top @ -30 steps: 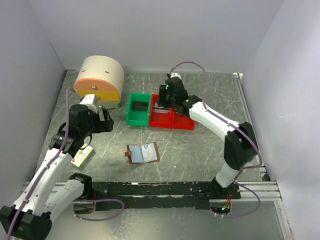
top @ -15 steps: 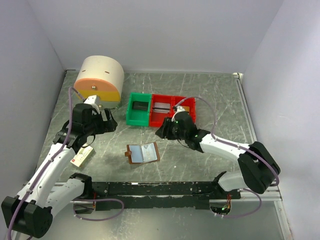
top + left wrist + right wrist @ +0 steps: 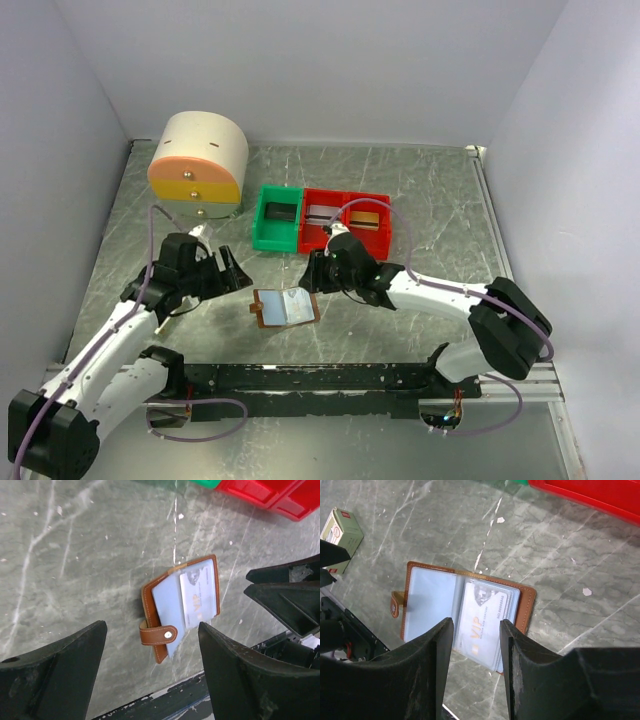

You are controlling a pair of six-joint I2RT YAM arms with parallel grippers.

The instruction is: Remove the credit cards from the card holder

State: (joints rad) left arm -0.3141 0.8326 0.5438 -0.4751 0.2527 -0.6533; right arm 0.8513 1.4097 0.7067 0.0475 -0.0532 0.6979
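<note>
Now: right pincer sits low at the right-hand edge of the card holder, its fingers partly spread with nothing between them. Through the gap, the right wrist view shows the holder's card-filled panel. The fingertips do not touch the holder.

Left pincer is spread wide and empty, off the holder's left side, near but apart. Its wrist view frames the holder's tab between the two fingers.

Card holder lies opened flat on the bench, pale-blue panels up, the brown tab with its snap on the left edge. Left panel is plain pale blue. Right panel carries clear sleeves, the topmost showing a white card printed "VIP" in orange; the card sits inside its sleeve.

Behind the holder stands a green bin with a dark item inside, and red bins are joined to its right. Further behind and left of the holder is a round cream drawer unit with orange and yellow fronts. A small white-and-red box lies well apart to the holder's left, seen best from the right wrist
</note>
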